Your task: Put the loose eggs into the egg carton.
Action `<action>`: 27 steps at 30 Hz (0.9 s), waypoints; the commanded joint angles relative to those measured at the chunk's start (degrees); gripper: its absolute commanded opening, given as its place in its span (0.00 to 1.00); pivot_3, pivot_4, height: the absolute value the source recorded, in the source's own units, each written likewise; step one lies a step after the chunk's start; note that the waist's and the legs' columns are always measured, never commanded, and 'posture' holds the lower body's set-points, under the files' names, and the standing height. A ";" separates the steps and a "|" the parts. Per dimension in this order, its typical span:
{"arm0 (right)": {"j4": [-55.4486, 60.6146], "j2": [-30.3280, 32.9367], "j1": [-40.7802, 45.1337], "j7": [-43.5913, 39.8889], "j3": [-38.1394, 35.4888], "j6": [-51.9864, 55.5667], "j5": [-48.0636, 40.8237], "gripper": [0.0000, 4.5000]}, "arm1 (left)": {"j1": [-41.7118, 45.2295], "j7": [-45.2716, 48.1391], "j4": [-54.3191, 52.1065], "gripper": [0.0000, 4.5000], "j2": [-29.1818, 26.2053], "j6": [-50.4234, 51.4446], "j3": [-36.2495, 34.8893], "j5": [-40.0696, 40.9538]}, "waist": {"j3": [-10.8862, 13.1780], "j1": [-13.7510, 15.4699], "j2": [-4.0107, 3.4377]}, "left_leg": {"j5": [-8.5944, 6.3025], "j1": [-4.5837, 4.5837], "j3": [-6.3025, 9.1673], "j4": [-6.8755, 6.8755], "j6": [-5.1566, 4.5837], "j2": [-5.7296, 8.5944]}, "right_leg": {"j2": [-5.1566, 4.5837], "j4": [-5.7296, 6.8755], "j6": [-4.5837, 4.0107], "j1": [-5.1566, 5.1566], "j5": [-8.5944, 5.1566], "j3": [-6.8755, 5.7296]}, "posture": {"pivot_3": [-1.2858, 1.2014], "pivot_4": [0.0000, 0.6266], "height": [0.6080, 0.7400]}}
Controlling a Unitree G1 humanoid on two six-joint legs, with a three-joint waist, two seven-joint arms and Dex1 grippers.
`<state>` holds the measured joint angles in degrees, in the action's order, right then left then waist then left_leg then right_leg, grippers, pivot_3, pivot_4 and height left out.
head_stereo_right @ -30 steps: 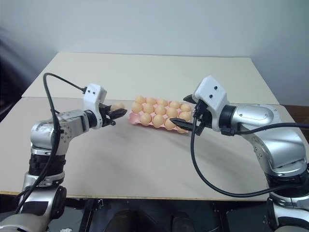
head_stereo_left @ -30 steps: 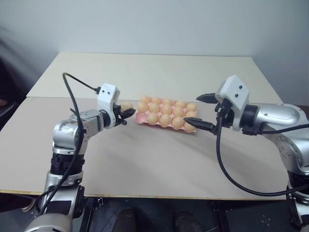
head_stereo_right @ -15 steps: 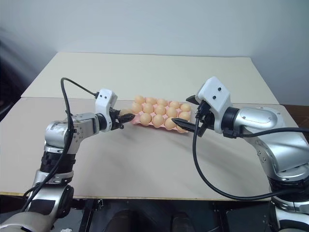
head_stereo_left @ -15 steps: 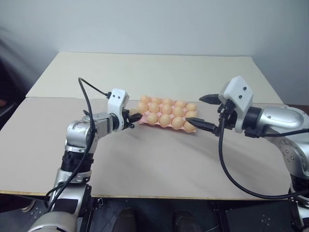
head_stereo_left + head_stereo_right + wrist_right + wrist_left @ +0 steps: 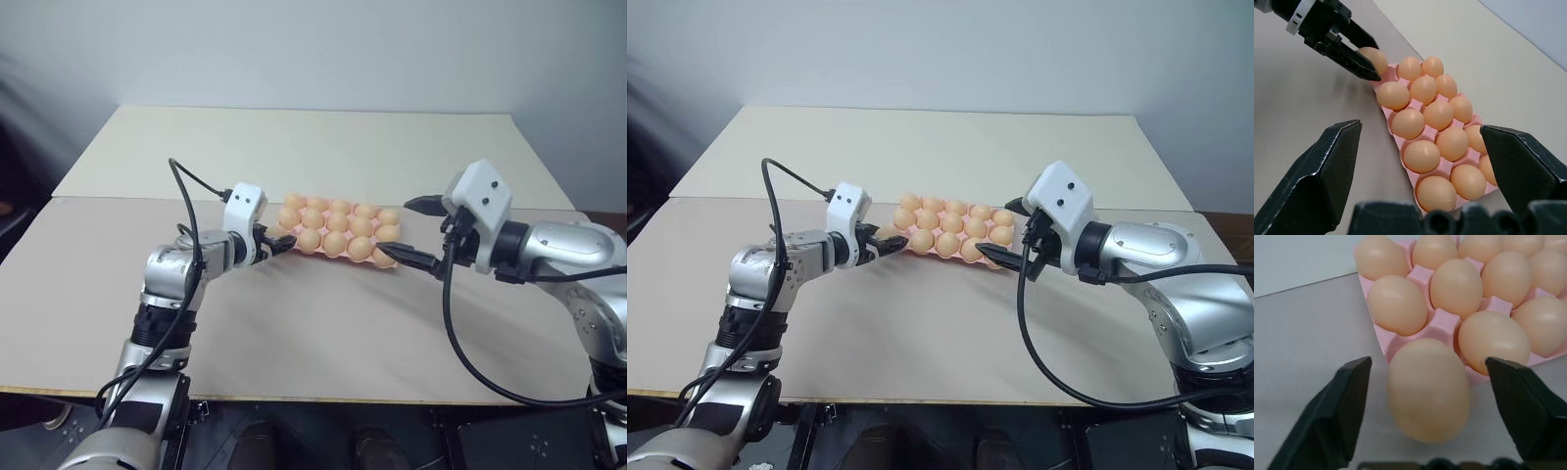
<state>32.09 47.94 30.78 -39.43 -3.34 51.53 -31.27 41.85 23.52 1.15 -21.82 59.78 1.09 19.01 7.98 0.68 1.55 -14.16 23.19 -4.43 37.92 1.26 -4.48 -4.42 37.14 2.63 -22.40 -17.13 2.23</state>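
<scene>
The pink egg carton (image 5: 290,246) lies mid-table with eggs (image 5: 335,238) in its cups. One loose egg (image 5: 1429,389) rests at the carton's near left corner, apparently in the corner cup. My left gripper (image 5: 277,241) is open around it, a finger (image 5: 1347,401) standing clear on either side and neither touching. In the right wrist view the same egg (image 5: 1373,58) shows just behind the left fingers (image 5: 1356,66). My right gripper (image 5: 404,230) hovers open at the carton's right end, holding nothing.
The table is a grey-beige front board (image 5: 323,333) with a cream board (image 5: 313,142) behind it, joined by a seam. Black cables loop from both wrists. A pale wall stands behind the table.
My left gripper carried the egg right to the carton's corner, then opened and let it go. The right gripper stayed open and nearly still.
</scene>
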 commanded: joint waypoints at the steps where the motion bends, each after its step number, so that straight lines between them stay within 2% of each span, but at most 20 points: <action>1: 1.69 0.26 0.23 0.40 -2.22 0.06 -1.00 1.00 | 1.47 -0.04 -0.72 0.99 -0.30 -1.85 -1.36 -0.23 | 0.00 -0.01 0.00 | 0.00 0.00 0.00 0.00 0.00 0.00 | 0.00 0.00 0.00 0.00 0.00 0.00 | 0.52 0.24 1.00; 9: 0.91 0.26 0.64 0.26 -1.44 -0.82 -1.20 1.00 | 1.19 3.34 -5.26 0.99 -3.27 -0.01 -4.96 3.58 | 0.00 -0.03 0.00 | 0.00 -0.01 0.00 0.00 0.00 0.00 | 0.00 0.00 0.00 -0.01 0.00 0.00 | 0.52 0.24 1.00; 13: 0.18 0.40 0.84 -0.20 -1.27 -1.48 -0.85 1.00 | 0.26 4.18 -8.11 0.99 -6.97 1.06 -8.73 5.24 | 0.00 -0.07 0.00 | 0.00 -0.01 0.00 0.00 0.00 0.00 | 0.00 0.01 0.00 -0.01 0.00 0.01 | 0.52 0.24 1.00; 19: -3.99 1.89 -0.90 -2.82 -4.76 -3.45 -1.10 1.00 | -7.97 14.77 -13.60 0.99 -19.00 -0.08 -20.67 13.31 | 0.00 -0.89 -0.01 | 0.00 -0.02 -0.01 -0.04 0.01 -0.05 | 0.02 0.01 0.00 -0.05 0.00 0.02 | 0.52 0.24 1.00; 24: -11.19 9.11 -7.44 -8.88 -12.50 -6.42 0.10 1.00 | -20.95 27.48 -17.57 0.99 -31.60 0.84 -33.54 20.75 | 0.02 -0.53 0.02 | -0.02 0.00 -0.06 -0.05 -0.02 -0.05 | -0.02 -0.03 0.00 -0.04 0.00 -0.01 | 0.52 0.24 1.00; 27: -16.23 13.59 -13.39 -15.78 -18.78 -10.16 -0.06 1.00 | -27.88 32.24 -17.27 0.99 -36.08 -0.54 -39.97 22.22 | 0.03 0.01 0.02 | -0.04 -0.05 -0.09 -0.05 -0.06 -0.05 | -0.03 -0.16 0.00 -0.01 -0.02 -0.01 | 0.52 0.24 1.00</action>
<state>17.27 59.85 18.55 -51.03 -16.65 44.82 -31.23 15.26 52.77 -14.41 -56.26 60.21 -34.76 39.78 8.00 0.69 1.58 -14.20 23.14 -4.53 37.87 1.19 -4.53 -4.44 36.97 2.62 -22.41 -17.15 2.21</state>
